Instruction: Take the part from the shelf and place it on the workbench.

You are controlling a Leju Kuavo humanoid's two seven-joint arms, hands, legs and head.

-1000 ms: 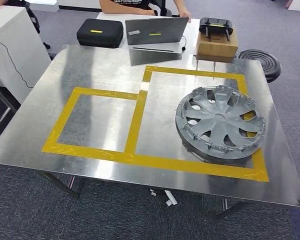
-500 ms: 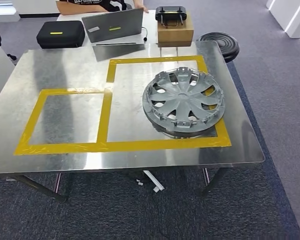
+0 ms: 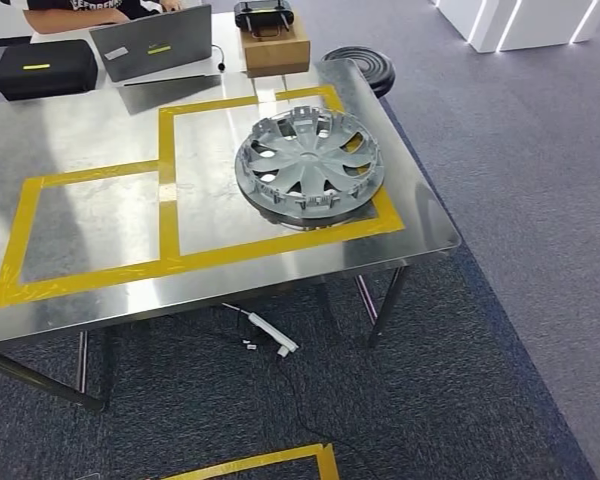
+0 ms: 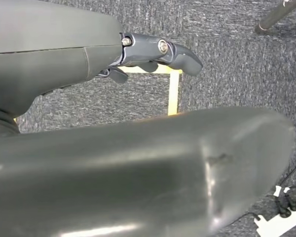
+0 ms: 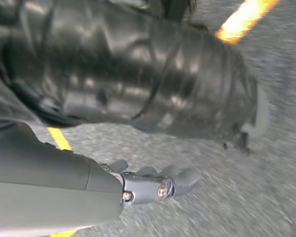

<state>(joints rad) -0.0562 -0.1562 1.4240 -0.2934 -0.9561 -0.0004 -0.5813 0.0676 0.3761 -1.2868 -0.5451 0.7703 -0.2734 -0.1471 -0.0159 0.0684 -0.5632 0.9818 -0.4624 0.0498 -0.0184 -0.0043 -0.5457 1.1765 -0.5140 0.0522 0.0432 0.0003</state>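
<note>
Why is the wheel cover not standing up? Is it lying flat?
Flat, yes. The wheel cover rests face-down on the workbench, overlapping the right strip of the yellow tape outline.

seated person (image 3: 93, 12) cut off at top edge, right wrist view motion-blurred

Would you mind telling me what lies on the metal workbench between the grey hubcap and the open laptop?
In the head view, a strip of yellow tape crosses the bare metal workbench between the grey plastic hubcap and the grey laptop.
</note>
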